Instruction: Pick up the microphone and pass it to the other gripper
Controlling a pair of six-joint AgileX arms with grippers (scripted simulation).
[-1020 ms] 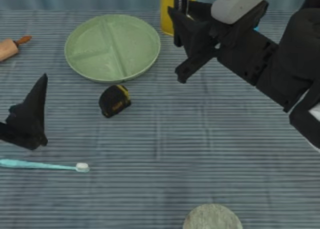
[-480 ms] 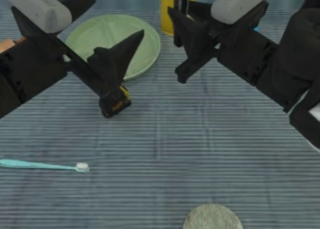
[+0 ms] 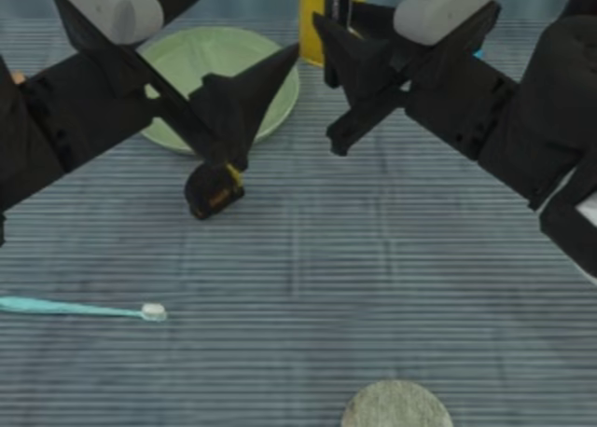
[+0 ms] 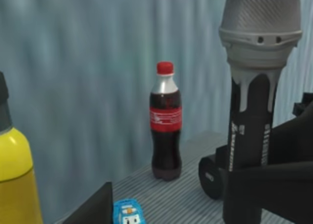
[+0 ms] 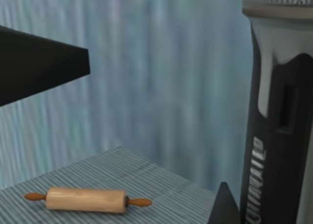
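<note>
The right claw point(image 3: 338, 82) is staying high over the far right part of the surface point(image 3: 373, 287), its fingers clamped on the microphone point(image 4: 257, 87), which is standing upright with the grey mesh head up. The left claw point(image 3: 238, 82) is hanging over the green plate point(image 3: 187, 73), its fingers apart, pointing toward the right claw. A tape measure point(image 3: 215, 187) is lying just below it. A toothbrush point(image 3: 84, 308) is lying near the left edge. A blue-grey curtain is closing the room behind.

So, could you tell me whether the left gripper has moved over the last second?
Yes. The left gripper has come from beside the toothbrush up over the green plate, toward the right gripper.
</note>
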